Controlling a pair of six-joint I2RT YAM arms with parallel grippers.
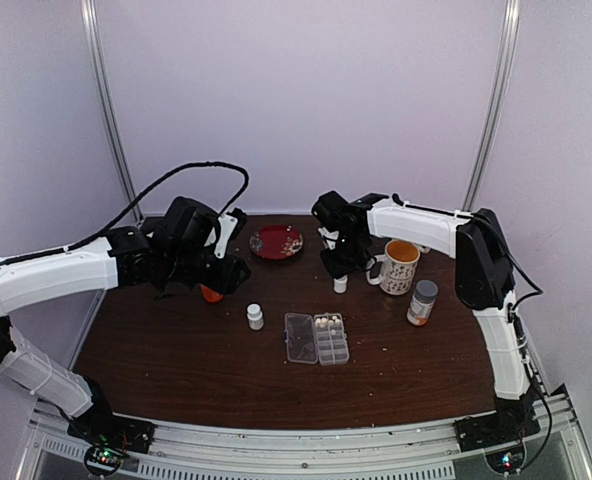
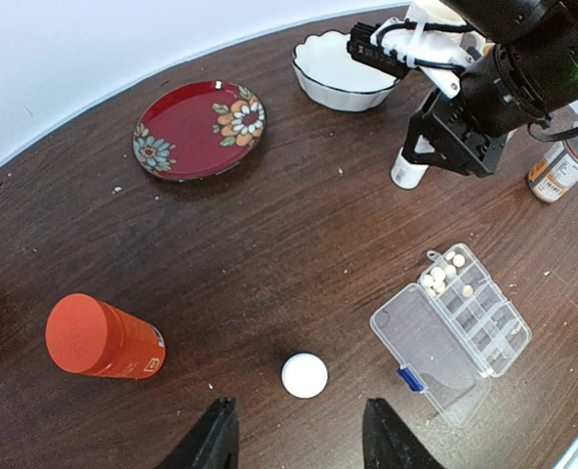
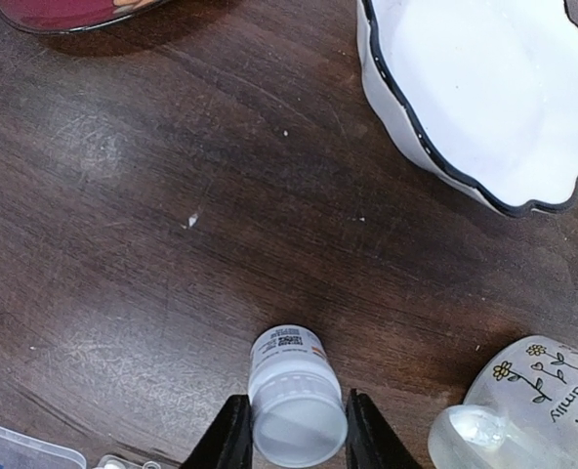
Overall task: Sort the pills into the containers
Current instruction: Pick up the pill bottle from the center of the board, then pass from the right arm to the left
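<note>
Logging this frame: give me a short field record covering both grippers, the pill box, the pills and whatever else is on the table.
left gripper: open, empty, above the table near a small white bottle
right gripper: fingers on either side of the other white bottle; contact cannot be told
pill box: lid open, lying flat
pills: whitish, gathered at one end of the box
other items: red plate, white bowl, mug, orange bottle, amber bottle

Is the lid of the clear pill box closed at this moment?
No, the pill box has its lid lying open and flat on the table beside the cells.
</note>
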